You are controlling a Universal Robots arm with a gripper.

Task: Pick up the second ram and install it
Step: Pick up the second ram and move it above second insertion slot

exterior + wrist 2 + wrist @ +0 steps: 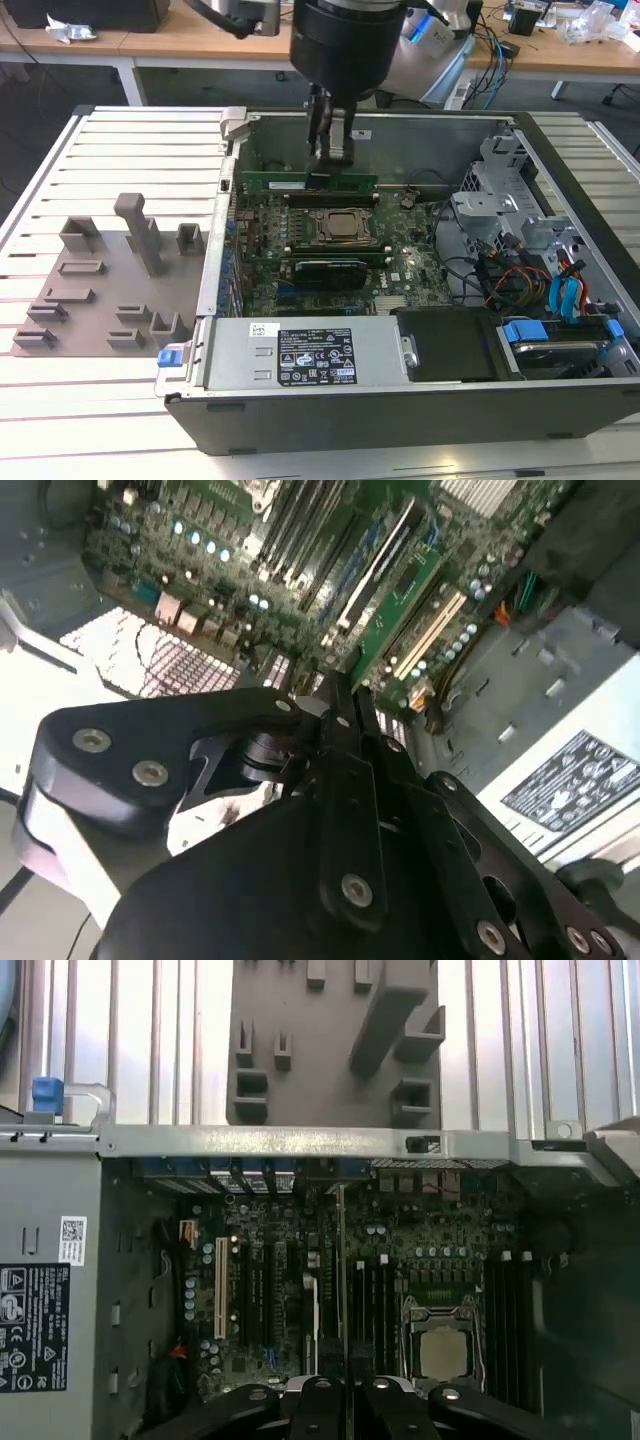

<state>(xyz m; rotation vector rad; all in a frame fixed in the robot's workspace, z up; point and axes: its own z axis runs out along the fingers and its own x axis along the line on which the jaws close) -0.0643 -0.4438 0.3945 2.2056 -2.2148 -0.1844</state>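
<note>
The second ram (290, 184), a long green stick, stands on edge inside the open computer case (215, 260), just past the far side of the square processor socket (340, 226). My gripper (328, 163) comes down from above and is shut on the ram's top edge near its middle. In the first wrist view the ram (341, 1260) shows edge-on as a thin line running out from the fingers (318, 1400), beside the socket (443, 1346). In the second wrist view the black fingers (345, 740) sit pressed together over the motherboard.
A grey holder plate (100, 285) with upright blocks lies on the slatted table at the exterior view's left. A dark long module (322, 270) sits on the socket's near side. The power supply (300, 355) lines the case front. Drive cage and cables (540, 270) fill the right.
</note>
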